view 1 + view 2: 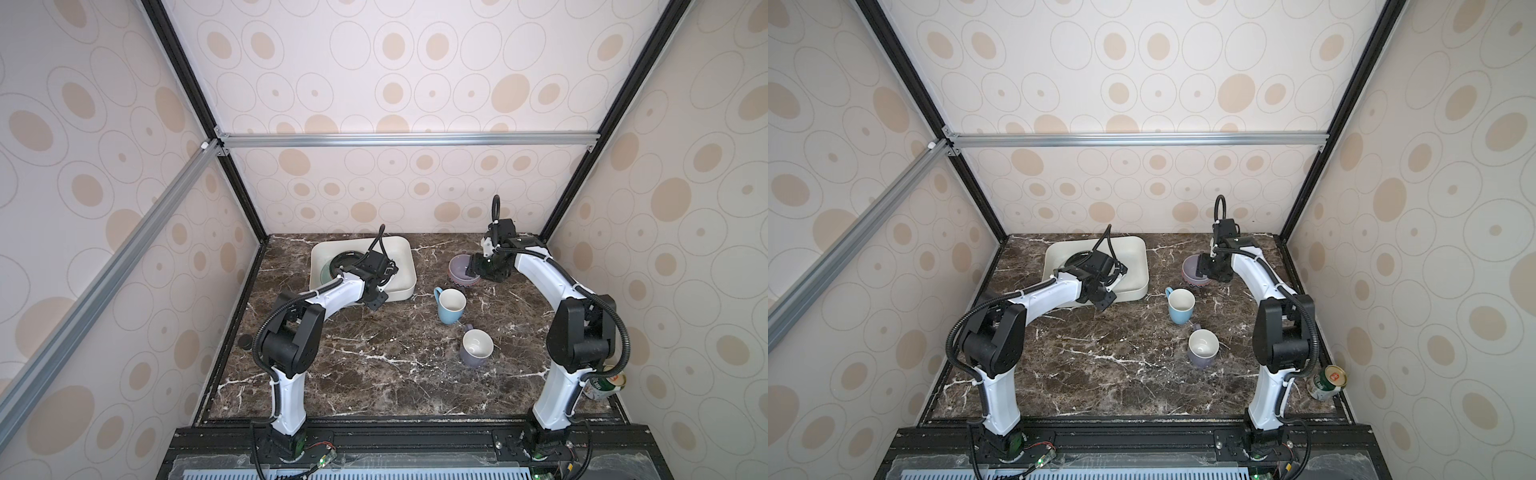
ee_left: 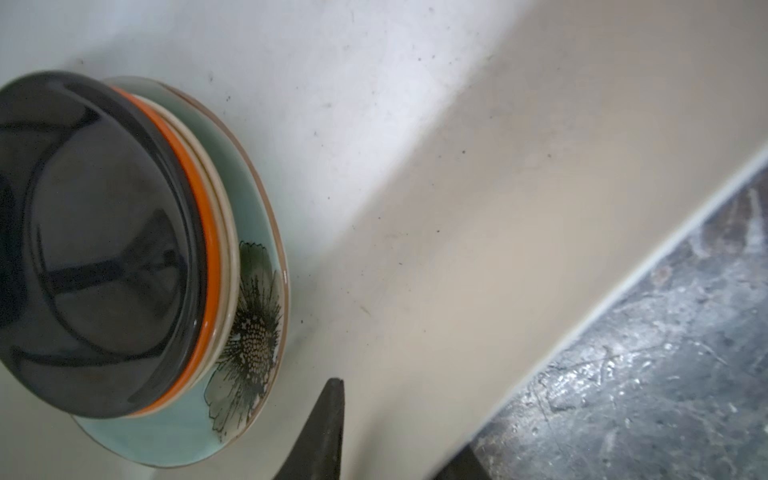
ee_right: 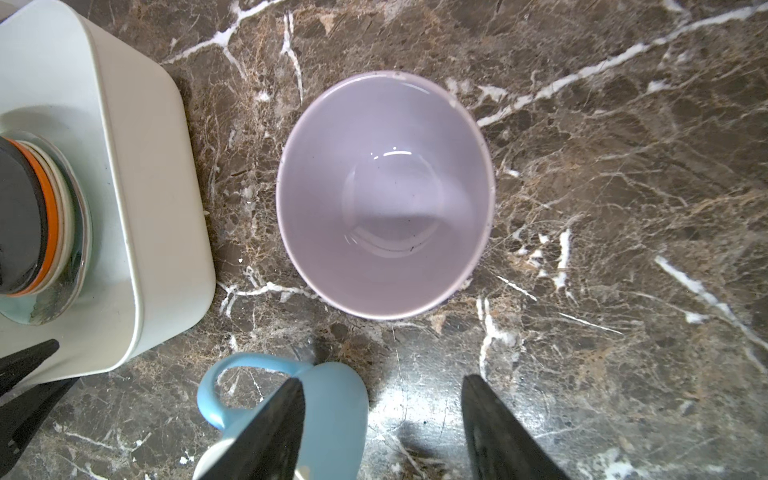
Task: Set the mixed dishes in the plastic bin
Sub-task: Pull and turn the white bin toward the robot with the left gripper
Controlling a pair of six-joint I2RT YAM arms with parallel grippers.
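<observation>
Right wrist view | right gripper (image 3: 381,379) spread, empty, by lavender bowl (image 3: 384,195) | plastic bin (image 3: 162,232) rim near bowl, apart | left gripper (image 2: 399,419) parted, empty.

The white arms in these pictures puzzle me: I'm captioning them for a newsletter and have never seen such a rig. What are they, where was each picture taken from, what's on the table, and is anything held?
They are two robot arms fixed at the edge of a marble table, each ending in two black fingers. Both top views look down from two cameras overhead. Each wrist view comes from a camera on an arm, looking past its fingers.

In the white bin lies a stack of plates, with a black plate on top and a teal plate at the bottom. On the table are a lavender bowl, a blue mug, a purple mug and a can.

The left fingers hang over the bin's edge, the right fingers by the lavender bowl. The left are closing on the edge, the right are open, and both hold nothing.
</observation>
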